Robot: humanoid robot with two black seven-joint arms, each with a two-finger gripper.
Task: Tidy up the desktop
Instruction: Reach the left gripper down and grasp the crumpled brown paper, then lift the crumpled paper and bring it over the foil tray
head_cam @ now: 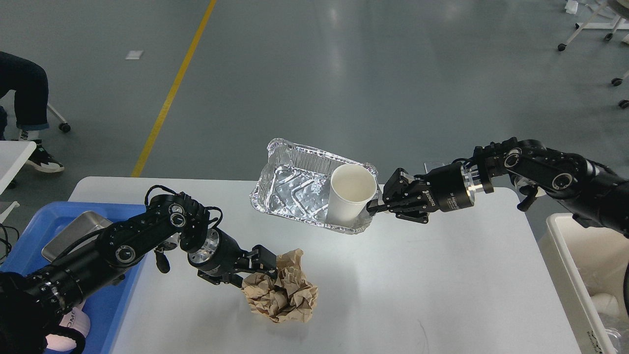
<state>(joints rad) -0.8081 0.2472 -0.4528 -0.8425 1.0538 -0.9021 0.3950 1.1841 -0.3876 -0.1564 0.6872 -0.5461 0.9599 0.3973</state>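
Note:
The white desktop (422, 280) fills the lower half of the head view. My right gripper (376, 207) is shut on the right rim of a foil tray (295, 189) and holds it tilted above the desktop's far edge. A white paper cup (349, 196) stands inside the tray at its right end. A crumpled ball of brown paper (287, 297) lies on the desktop near the front. My left gripper (263, 269) is open, with its fingers against the left side of the paper ball.
A blue tray (120, 305) at the left edge holds a metal box (73, 236) and a pink mug (73, 322), mostly hidden by my left arm. A white bin (575, 275) stands at the right. A small white table corner (14, 155) and a person's legs are at far left.

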